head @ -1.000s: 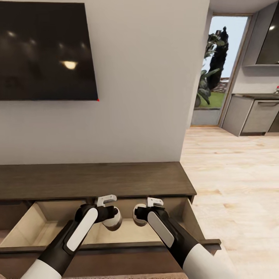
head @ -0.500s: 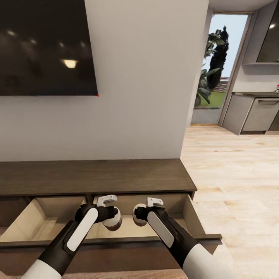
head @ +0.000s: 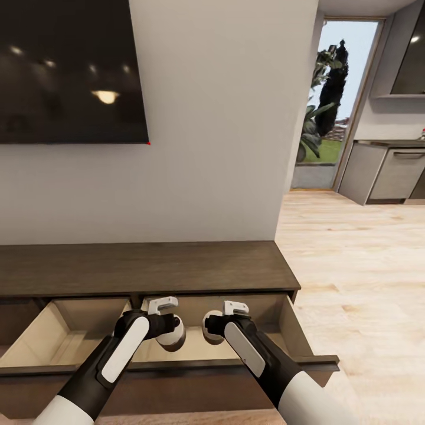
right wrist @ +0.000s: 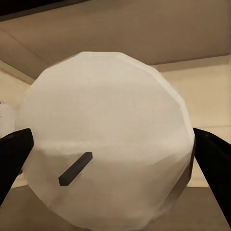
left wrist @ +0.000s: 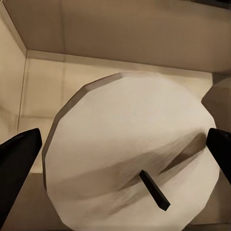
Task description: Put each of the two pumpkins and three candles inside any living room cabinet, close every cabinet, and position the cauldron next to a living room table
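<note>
The cabinet [head: 147, 268] stands against the wall with its wide drawer [head: 71, 342] pulled out, pale wood inside. Over the drawer, the left hand [head: 171, 330] clamps a cream candle [left wrist: 130, 154], and the right hand [head: 211, 328] clamps another candle [right wrist: 108, 139], wicks showing.

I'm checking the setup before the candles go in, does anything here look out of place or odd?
Nothing stands out. The cabinet drawer is pulled open, and each gripper, left and right, has a candle between its fingers over the pale interior. Left candle, right candle look intact.
</note>
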{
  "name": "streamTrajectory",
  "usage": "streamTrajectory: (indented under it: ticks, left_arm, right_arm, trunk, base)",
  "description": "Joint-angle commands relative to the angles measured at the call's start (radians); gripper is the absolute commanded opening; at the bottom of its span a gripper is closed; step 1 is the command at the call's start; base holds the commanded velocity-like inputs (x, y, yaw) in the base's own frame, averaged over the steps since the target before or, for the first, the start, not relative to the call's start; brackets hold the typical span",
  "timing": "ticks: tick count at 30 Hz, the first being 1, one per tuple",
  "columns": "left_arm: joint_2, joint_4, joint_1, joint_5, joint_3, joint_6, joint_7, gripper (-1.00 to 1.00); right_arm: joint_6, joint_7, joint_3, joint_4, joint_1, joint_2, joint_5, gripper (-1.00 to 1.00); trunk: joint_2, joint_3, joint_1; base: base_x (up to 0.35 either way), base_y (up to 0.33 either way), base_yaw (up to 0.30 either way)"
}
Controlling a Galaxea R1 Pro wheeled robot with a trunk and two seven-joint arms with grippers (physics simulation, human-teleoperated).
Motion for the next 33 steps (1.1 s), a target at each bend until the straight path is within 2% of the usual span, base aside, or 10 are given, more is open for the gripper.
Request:
streamTrajectory:
  ticks: [1, 18, 33]
  left_arm:
    - [0.001, -0.001, -0.001, 0.009, -0.002, 0.0, 0.011, -1.0]
    - [0.001, 0.002, -0.001, 0.009, -0.001, 0.0, 0.012, -1.0]
    - [0.001, -0.002, -0.001, 0.009, 0.007, 0.0, 0.012, -1.0]
  right_arm:
    - [0.001, -0.009, 0.002, -0.002, -0.001, 0.0, -0.007, -1.0]
    - [0.001, -0.009, 0.002, -0.002, -0.001, 0.0, -0.007, -1.0]
    - [0.001, -0.009, 0.002, -0.008, -0.001, 0.0, -0.007, -1.0]
  trunk:
    - [0.0, -0.001, 0.0]
    - [0.0, -0.001, 0.0]
    - [-0.021, -0.01, 0.011]
  base:
    - [0.174, 0.0, 0.0]
    - [0.111, 0.026, 0.0]
    - [0.008, 0.004, 0.0]
